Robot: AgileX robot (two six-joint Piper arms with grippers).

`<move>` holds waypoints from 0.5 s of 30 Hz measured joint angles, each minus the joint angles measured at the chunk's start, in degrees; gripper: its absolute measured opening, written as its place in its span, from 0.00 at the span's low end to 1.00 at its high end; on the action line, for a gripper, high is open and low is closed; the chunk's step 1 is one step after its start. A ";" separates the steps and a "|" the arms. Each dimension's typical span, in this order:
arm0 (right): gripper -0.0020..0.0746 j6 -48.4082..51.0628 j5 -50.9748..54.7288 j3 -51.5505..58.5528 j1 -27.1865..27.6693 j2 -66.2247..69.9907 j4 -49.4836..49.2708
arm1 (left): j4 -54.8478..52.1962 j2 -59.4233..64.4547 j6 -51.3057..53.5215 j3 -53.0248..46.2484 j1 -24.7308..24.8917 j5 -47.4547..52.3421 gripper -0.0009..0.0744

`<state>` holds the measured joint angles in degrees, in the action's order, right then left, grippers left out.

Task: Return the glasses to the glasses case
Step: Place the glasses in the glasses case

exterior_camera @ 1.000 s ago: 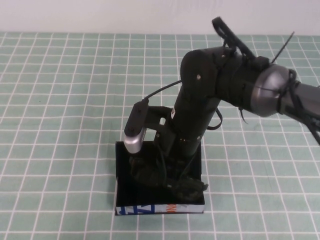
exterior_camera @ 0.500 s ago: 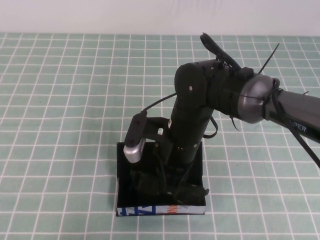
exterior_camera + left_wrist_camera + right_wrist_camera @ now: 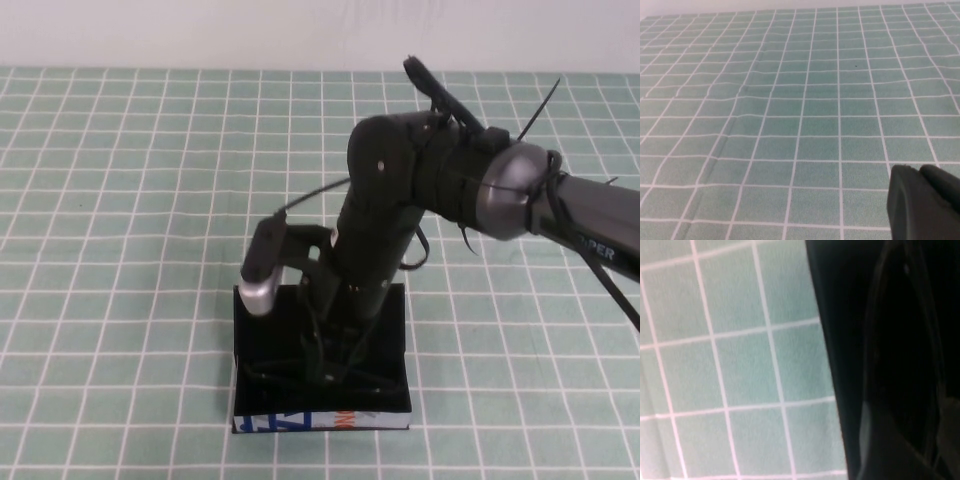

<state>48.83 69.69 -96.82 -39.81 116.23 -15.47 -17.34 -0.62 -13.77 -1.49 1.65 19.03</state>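
- The left gripper (image 3: 925,202) is seen only in its wrist view, over bare checked cloth (image 3: 790,100), far from the work; it is together, holding nothing.
- The glasses case (image 3: 250,310) lies open near the front edge.
- The glasses (image 3: 300,372) appear to lie inside it.
- The right gripper (image 3: 335,365) is down in the case; its state I cannot tell. Release, withdrawing and closing seem left.

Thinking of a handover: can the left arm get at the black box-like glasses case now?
Probably not: the right gripper and its arm stand in the black glasses case, covering it. The left gripper faces bare green checked cloth.
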 joint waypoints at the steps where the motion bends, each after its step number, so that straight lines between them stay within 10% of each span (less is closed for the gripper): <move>1: 0.35 0.00 0.00 -0.57 0.00 0.00 -0.13 | 0.00 0.00 0.00 0.00 0.00 0.00 0.01; 9: 0.33 -1.19 0.12 -2.75 0.00 0.00 -1.16 | 0.00 0.00 0.00 0.00 0.00 0.00 0.01; 15: 0.08 -3.72 0.12 -2.75 0.00 0.00 -1.38 | 0.00 0.00 0.00 0.00 0.00 0.00 0.01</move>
<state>45.11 69.82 -99.57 -39.81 116.23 -16.85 -17.34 -0.62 -13.77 -1.49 1.65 19.03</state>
